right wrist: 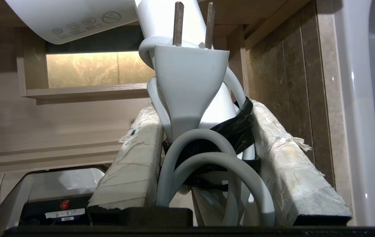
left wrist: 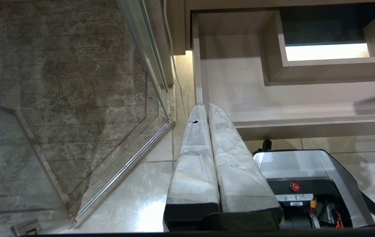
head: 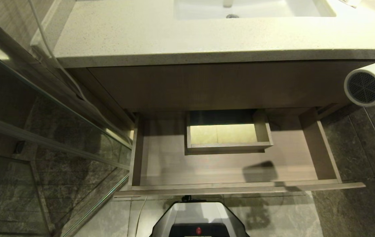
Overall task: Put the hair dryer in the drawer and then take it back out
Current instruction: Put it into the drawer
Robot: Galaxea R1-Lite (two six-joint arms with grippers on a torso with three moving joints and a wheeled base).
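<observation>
The hair dryer (head: 370,84) hangs in the air at the right edge of the head view, above the right end of the drawer (head: 161,168) and just below the counter edge (head: 207,54), its round grilled end facing the camera. In the right wrist view the right gripper (right wrist: 204,131) holds it by the handle: the 2 padded fingers (right wrist: 138,154) clamp the handle together with the bundled white cord (right wrist: 207,158) and the black strap (right wrist: 237,128) around it, and the plug (right wrist: 190,72) stands between them with its 2 prongs showing. The drawer is pulled out toward the robot below the counter, its wood-grain floor bare around the boxed cutout (head: 228,144) at the far middle; the dryer's shadow falls on the floor near the right front. The left gripper (left wrist: 207,108) hangs over the floor tiles (left wrist: 148,184) by the drawer's left front corner, its 2 padded fingers pressed together on nothing. A glass shower panel (head: 42,138) stands to the left
</observation>
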